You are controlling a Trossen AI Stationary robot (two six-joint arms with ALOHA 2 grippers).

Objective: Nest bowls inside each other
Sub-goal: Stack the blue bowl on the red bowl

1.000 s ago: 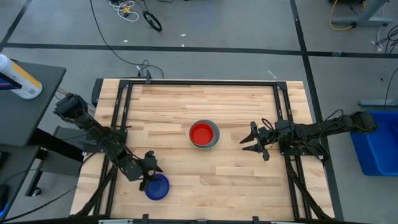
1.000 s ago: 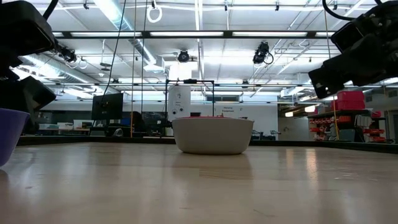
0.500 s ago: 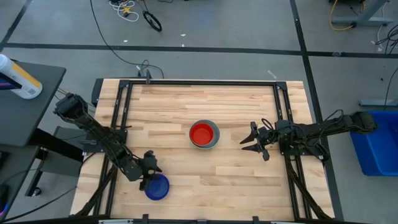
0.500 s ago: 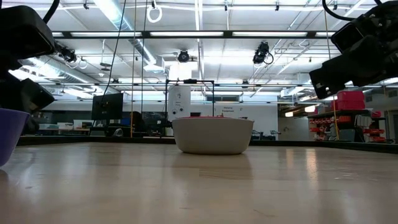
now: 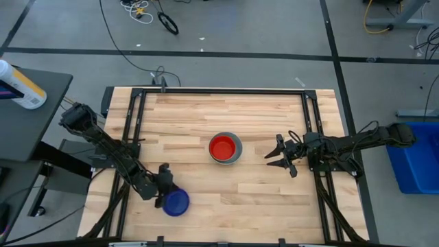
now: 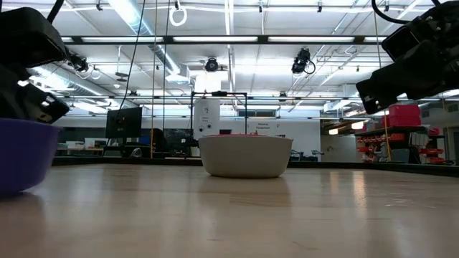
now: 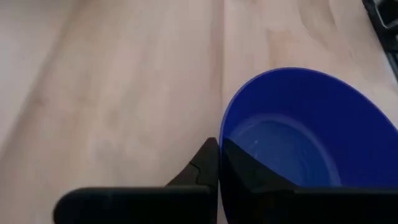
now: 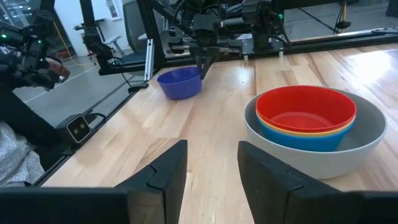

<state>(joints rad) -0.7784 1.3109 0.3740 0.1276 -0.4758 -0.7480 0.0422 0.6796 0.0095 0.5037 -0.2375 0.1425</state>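
Observation:
A dark blue bowl (image 5: 175, 203) sits near the table's front left corner, and my left gripper (image 5: 164, 193) is shut on its rim. At the table's middle stands the grey bowl (image 5: 239, 145). A light blue bowl (image 8: 297, 140), a yellow bowl (image 8: 314, 132) and a red bowl (image 5: 222, 147) are nested inside it. To the right of that stack, my right gripper (image 5: 272, 152) hovers open and holds nothing. Its fingers point toward the stack. My left gripper pinches the dark blue bowl's rim (image 7: 222, 144) on the side toward the table's left edge. One finger (image 7: 256, 179) is inside the bowl and the other (image 7: 202, 169) is outside. The fingers slant down from the left. The bowl's base looks to be on the table.
Black frame rails (image 5: 130, 130) run along the table's left and right sides. A side table with a white bottle (image 5: 20, 86) stands off to the left. A blue bin (image 5: 411, 165) is on the floor at the right. A person (image 8: 18, 124) is beyond the table's front edge.
My left gripper has shut on the dark blue bowl's rim, with a small turn of the wrist. The bowl has shifted a little toward the table's right. My right arm has kept still.

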